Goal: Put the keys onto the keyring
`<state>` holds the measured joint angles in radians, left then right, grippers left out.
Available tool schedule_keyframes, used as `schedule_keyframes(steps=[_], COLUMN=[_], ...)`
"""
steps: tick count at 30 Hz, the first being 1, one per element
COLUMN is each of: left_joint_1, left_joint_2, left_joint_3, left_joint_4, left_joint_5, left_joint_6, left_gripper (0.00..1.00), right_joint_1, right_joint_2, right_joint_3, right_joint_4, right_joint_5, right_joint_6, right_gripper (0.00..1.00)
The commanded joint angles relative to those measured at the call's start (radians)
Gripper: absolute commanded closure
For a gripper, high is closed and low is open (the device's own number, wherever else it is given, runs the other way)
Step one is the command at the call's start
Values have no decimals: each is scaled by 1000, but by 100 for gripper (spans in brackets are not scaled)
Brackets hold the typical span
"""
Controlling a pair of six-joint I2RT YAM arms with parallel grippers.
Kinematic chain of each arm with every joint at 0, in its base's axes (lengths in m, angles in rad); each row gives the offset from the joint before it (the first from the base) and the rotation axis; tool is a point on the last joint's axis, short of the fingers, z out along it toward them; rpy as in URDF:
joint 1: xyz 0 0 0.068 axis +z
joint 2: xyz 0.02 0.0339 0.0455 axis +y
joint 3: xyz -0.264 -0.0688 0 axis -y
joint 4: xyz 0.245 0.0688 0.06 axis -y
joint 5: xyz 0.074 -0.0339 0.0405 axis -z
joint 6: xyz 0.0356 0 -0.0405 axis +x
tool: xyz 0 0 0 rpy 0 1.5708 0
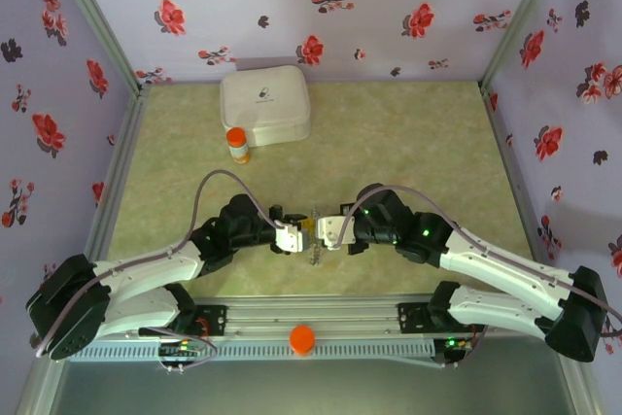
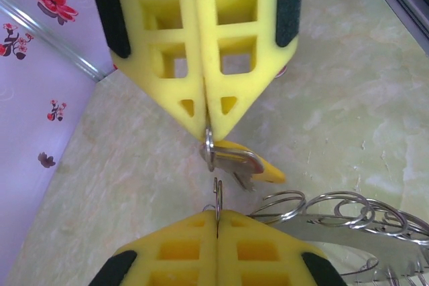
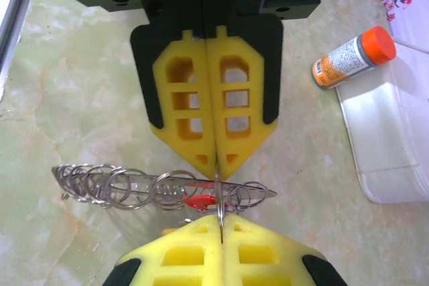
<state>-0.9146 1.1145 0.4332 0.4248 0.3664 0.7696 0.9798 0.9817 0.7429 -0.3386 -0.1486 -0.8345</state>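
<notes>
We count two arms, meeting tip to tip at mid-width of the table, close to its near edge. The left gripper has its yellow fingers pressed fully together on a thin upright wire of the keyring. There is one keyring, a row of silvery loops trailing sideways from the pinch. The right gripper is likewise closed tight, nipping the small ring from which the yellow-headed key hangs. There are two keys. The second, the red-tagged key, lies among the loops just beside both sets of fingertips, and we cannot tell whether it is threaded on them. Keys and keyring all sit in the narrow gap between the two claws. One white case stands at the far edge, left of middle, and one orange-capped bottle stands touching or just beside its near side. One orange round cap rests on the rail below the near edge, between the arm bases. Floral walls close the left, far and right edges. Open green surface spreads from the claws toward the right edge and the far right corner, and a narrower strip runs along the left edge. The bottle is well apart from the fingers.
</notes>
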Motion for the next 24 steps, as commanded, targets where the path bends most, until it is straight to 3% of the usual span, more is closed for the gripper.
schedule_keyframes(steps=[1, 24], left_joint_1=[0, -2], left_joint_2=[-6, -10], left_joint_3=[25, 16], left_joint_4=[20, 32], left_joint_5=[-11, -18], left_joint_6=[20, 25], left_gripper=[100, 100], right_joint_1=[7, 7], right_joint_2=[-1, 9], right_joint_3=[3, -16], right_joint_4=[-7, 48], right_joint_5=[-28, -27], right_joint_6=[25, 46], right_gripper=[100, 100])
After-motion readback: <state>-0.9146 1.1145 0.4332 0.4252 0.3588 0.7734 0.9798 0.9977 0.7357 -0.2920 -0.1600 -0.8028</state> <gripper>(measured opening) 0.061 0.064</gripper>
